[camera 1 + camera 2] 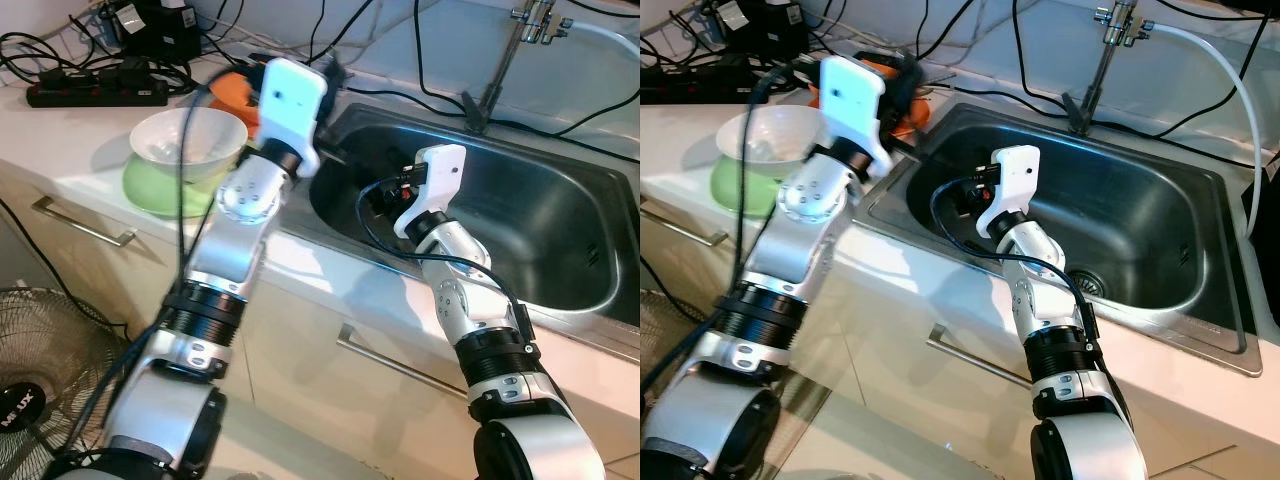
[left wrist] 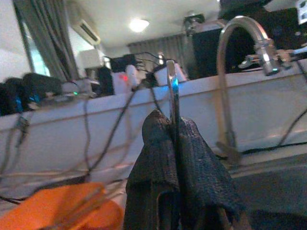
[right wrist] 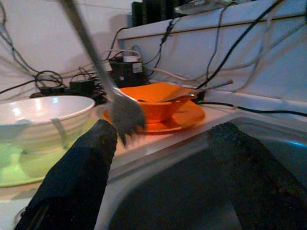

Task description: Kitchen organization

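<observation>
black, rough-textured fingers [image 2: 192, 167] of the left gripper [image 2: 175, 143] are clenched on one thin metal utensil handle [image 2: 172, 96], which stands up between the two pads toward the ceiling in the left wrist view. that gripper sits at the far left rim of the sink [image 1: 560, 250], beside the orange dishes. the right gripper [image 3: 163, 158] is released, its two black fingers spread well apart, held over the near left part of the steel basin; its wrist view alone shows the working end of the utensil, a fork [image 3: 125, 115] with tines pointing down, blurred, just above and between the open fingers. that same view shows one orange square bowl [image 3: 158, 103] resting on one orange plate [image 3: 184, 117], with another utensil lying in the bowl. to the left on the white counter [image 1: 80, 150], one white ribbed bowl [image 1: 190, 145] sits on one pale green plate [image 1: 150, 190]. the eye views add one tall chrome faucet [image 1: 1110, 40] at the far edge of the sink, one round drain [image 1: 1087, 283] in the smooth stainless basin, one black power strip [image 1: 95, 93] among tangled black cables at far left, and one floor fan [image 1: 40, 380] near left, beside the drawer fronts.
</observation>
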Tool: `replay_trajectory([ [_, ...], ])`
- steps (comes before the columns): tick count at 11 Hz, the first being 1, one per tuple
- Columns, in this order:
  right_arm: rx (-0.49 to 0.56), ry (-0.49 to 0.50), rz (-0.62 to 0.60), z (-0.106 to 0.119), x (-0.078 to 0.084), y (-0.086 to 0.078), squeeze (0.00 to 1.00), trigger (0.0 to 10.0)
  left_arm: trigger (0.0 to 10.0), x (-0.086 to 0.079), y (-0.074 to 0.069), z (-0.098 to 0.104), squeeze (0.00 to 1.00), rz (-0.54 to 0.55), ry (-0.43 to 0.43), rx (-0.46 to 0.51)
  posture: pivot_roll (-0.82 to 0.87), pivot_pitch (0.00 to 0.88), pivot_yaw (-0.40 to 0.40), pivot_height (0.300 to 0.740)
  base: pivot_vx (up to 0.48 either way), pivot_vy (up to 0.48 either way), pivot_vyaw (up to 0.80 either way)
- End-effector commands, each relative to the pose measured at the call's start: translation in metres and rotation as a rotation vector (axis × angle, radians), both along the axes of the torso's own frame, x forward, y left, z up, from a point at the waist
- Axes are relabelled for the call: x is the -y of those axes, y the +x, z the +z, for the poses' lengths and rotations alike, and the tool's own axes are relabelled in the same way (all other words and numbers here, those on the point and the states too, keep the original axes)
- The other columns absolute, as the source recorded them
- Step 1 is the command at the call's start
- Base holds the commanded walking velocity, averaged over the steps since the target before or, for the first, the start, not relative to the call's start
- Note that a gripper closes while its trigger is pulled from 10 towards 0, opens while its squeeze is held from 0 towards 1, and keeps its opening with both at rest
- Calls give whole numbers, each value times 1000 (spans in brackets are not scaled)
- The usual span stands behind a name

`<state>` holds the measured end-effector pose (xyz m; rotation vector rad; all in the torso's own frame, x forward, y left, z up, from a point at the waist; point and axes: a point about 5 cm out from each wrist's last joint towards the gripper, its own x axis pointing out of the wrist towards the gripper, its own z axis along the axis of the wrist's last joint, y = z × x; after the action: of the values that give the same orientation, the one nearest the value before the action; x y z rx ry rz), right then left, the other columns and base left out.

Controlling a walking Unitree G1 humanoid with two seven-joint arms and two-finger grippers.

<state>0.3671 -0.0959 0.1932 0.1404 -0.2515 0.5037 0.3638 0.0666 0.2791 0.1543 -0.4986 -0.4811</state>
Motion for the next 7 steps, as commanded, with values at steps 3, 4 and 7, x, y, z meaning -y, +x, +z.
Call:
replay_trajectory([
  [3,30,18,6,5,2,-3,0,10000,10000,11,-8,-5,0,-84,13,-29,169,0,-38,740,0,0,0],
  [4,34,27,11,6,1,-3,0,10000,10000,14,-9,-8,0,-95,17,-43,169,0,-39,740,0,0,0],
  [7,50,49,36,11,-2,-5,0,10000,10000,23,-14,-14,0,-148,25,-79,167,0,-41,740,0,0,0],
])
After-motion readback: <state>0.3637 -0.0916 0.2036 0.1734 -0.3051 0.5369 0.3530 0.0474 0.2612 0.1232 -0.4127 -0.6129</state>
